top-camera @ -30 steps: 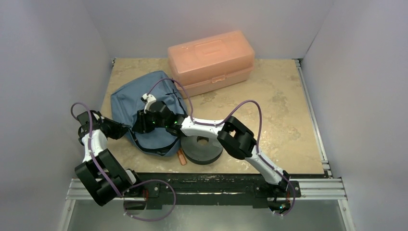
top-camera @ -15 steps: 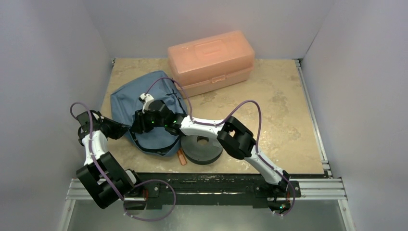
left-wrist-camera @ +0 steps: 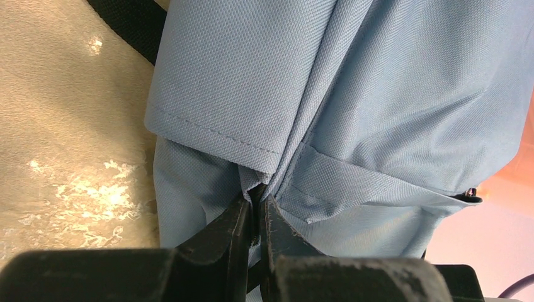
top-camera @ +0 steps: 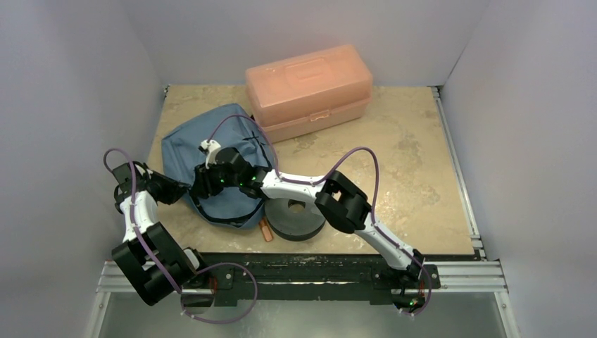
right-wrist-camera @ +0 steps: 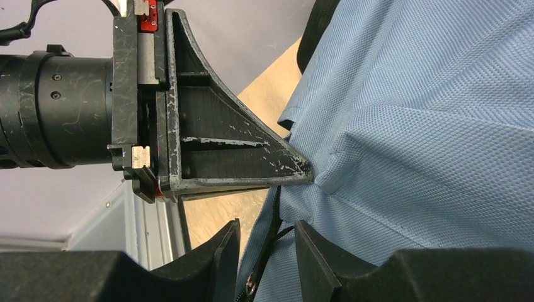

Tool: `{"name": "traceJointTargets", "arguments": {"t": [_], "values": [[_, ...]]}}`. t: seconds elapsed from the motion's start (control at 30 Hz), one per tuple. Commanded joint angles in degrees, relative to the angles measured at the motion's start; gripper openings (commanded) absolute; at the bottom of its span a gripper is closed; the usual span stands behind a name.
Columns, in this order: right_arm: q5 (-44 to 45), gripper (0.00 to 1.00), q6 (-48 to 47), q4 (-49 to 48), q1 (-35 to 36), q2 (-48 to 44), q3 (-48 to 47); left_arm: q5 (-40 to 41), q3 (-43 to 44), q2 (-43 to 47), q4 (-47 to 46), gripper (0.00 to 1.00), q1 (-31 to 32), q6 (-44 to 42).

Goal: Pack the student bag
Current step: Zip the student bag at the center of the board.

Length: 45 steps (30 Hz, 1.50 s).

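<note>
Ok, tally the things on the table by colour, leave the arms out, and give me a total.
Blue: 1, the student bag
Salmon-pink: 1, the plastic box
Dark grey: 1, the round disc with a hole in its middle
Orange: 1, the small stick by the bag's near edge
Total: 4

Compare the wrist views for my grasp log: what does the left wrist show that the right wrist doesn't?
Only left wrist: the pink box. Only right wrist: the right tool, open around a black zipper line. Both: the left tool shut on a fold of the student bag, a black strap, and the tan table.
</note>
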<state>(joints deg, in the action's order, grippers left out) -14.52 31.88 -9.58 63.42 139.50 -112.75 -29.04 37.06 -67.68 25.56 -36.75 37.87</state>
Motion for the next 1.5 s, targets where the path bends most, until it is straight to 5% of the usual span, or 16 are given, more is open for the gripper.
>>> {"name": "traceJointTargets", "arguments": {"t": [0.0, 0.63, 0.7, 0.8, 0.87, 1.27, 1.47], "values": [[-0.23, 0.41, -3.03, 1.46, 0.13, -0.46, -1.15, -3.28, 2.23, 1.67, -0.60, 0.00, -0.14, -1.15], [-0.96, 0.37, -8.44, 4.09, -0.04, 3.23, -4.87, -4.92, 2.66, 0.81, -0.65, 0.00, -0.16, -2.08], [-0.95, 0.31, -8.96, 4.31, -0.05, 3.44, -5.45, -4.88, 2.67, 0.80, -0.65, 0.00, -0.12, -2.01], [-1.00, 0.07, -10.15, 4.45, -0.01, 2.23, -4.69, -4.47, 2.58, 0.86, -0.61, 0.00, -0.17, -1.77], [-1.42, 0.00, -10.65, 2.23, -0.03, -0.85, -1.11, -3.91, 2.58, 0.86, -0.71, 0.00, -0.31, -1.45], [-20.10, 0.00, -9.50, -13.56, 0.21, -23.67, 30.60, -0.37, 5.11, -0.01, 1.11, 0.00, -2.49, -1.63], [-18.26, 0.00, -6.67, -19.87, 0.28, -30.53, 41.49, 0.32, 4.64, 0.56, 1.47, 0.00, -2.74, -1.83]]}}
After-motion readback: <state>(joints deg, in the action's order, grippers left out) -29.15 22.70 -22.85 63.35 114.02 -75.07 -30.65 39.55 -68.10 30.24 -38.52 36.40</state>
